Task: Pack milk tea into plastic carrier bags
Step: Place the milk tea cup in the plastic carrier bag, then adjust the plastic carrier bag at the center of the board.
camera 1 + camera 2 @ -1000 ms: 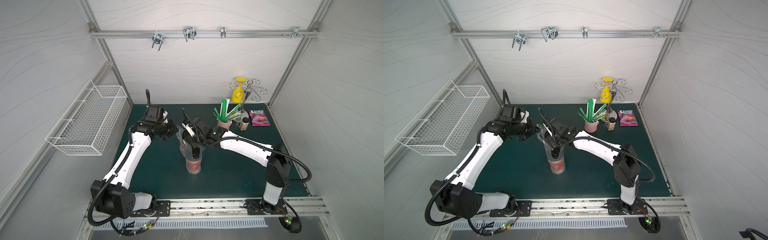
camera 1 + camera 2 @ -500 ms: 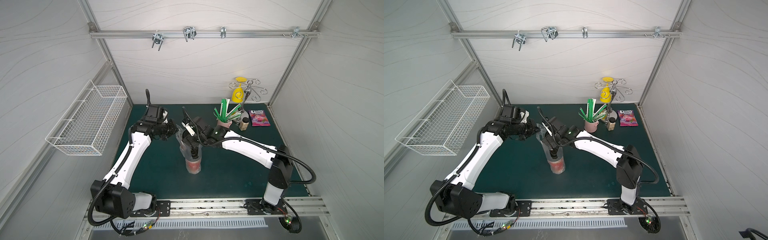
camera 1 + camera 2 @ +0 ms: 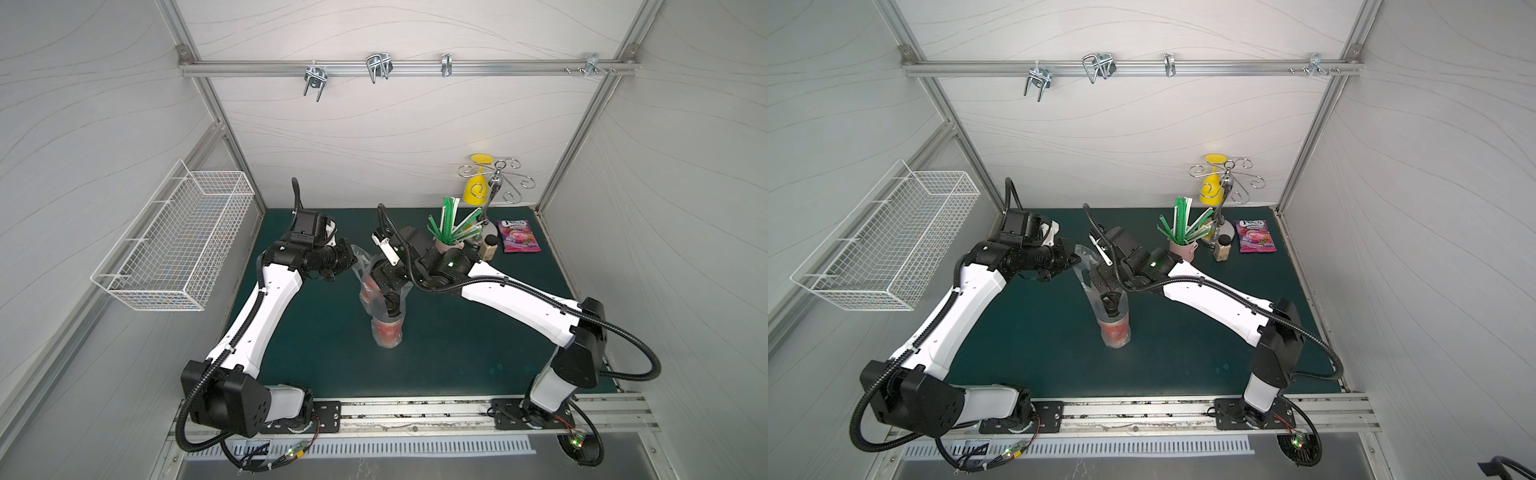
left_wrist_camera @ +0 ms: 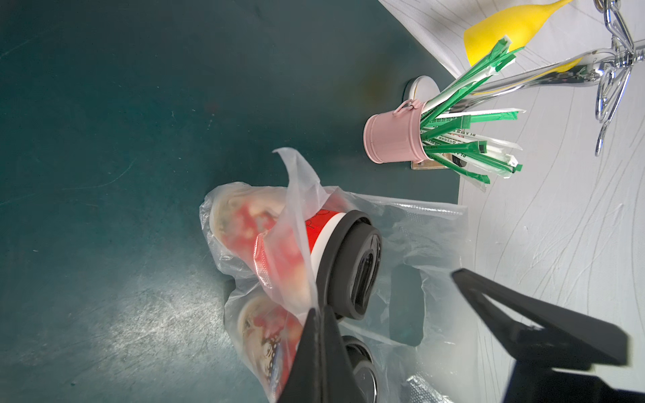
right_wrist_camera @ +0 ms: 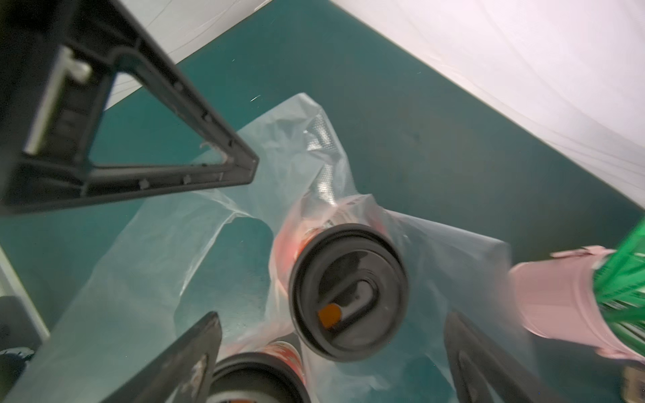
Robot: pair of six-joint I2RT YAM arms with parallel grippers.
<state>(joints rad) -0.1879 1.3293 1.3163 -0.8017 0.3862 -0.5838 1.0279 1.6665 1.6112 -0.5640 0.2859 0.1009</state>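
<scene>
Right arm point(image 3: 519, 299) has lifted a little since a second ago, and the right gripper point(image 5: 333, 319) hangs over the milk tea cups point(image 3: 386, 330), jaws spread wide, nothing in them. Left gripper point(image 4: 319, 317) is clamped tight on the top edge of the plastic carrier bag point(image 4: 429, 237), holding it up. Both cups stand inside it, mid green mat point(image 3: 457, 340).

In both top views the right arm point(image 3: 440, 266) point(image 3: 1142, 262) hides from me most of the plastic carrier bag point(image 3: 358, 259) mouth and the tops of the milk tea cups point(image 3: 386, 332). On the left wrist feed one cup runs off frame behind the left gripper point(image 4: 319, 314). The pink straw bucket point(image 5: 551, 307) is smeared and cropped on the right wrist feed.
</scene>
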